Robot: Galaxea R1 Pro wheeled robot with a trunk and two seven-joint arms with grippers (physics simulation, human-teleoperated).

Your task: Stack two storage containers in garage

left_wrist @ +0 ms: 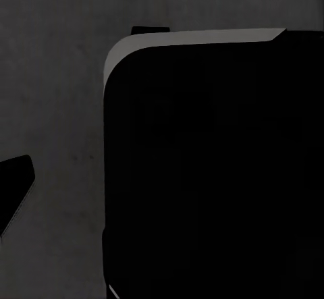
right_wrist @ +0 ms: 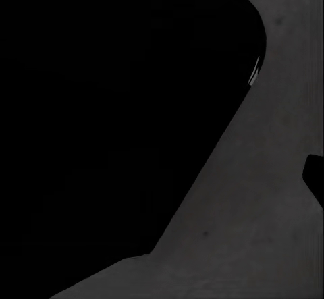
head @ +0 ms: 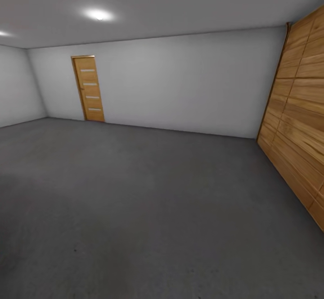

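Note:
I am in the garage, with its dark grey speckled concrete floor [head: 135, 200] spreading out ahead of me in the head view. The two storage containers are out of view. In the left wrist view a black rounded part of my own body [left_wrist: 216, 171] hangs over the floor [left_wrist: 54, 96], and a dark tip [left_wrist: 13, 191] pokes in at the frame's edge. The right wrist view has the same black bulk [right_wrist: 115, 110] above the floor [right_wrist: 256, 211], with another dark tip [right_wrist: 314, 177] at the edge. Neither view lets me judge the jaws.
Plain white walls [head: 180, 87] close the room. A wooden door [head: 88, 89] stands in the far wall at the left. A large wood-panelled garage door [head: 299, 123] runs along the right side. A ceiling spotlight [head: 99, 14] glows overhead.

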